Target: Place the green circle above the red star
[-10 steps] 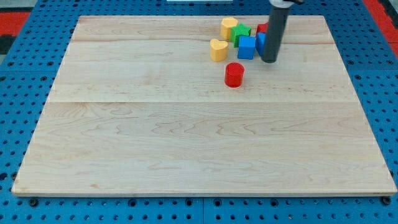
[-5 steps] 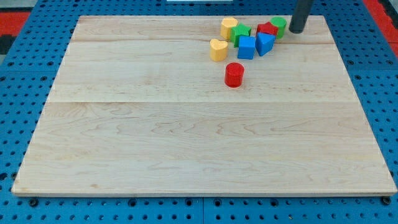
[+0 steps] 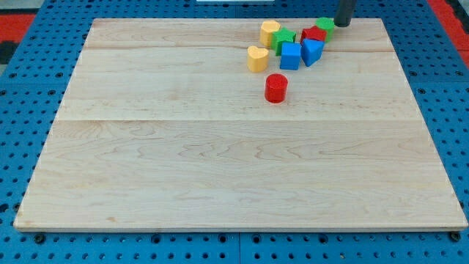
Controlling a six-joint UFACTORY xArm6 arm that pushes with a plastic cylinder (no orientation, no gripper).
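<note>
my tip [image 3: 343, 24] beside green circle [image 3: 326, 26], board [image 3: 220, 169] top edge

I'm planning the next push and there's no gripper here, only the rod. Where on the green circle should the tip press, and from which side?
Judging by the layout, press the green circle's right face, coming from the view's right. It sits at the red star's upper right, touching or nearly so, and my tip is already just right of it. A leftward push should slide it above the star.
</note>
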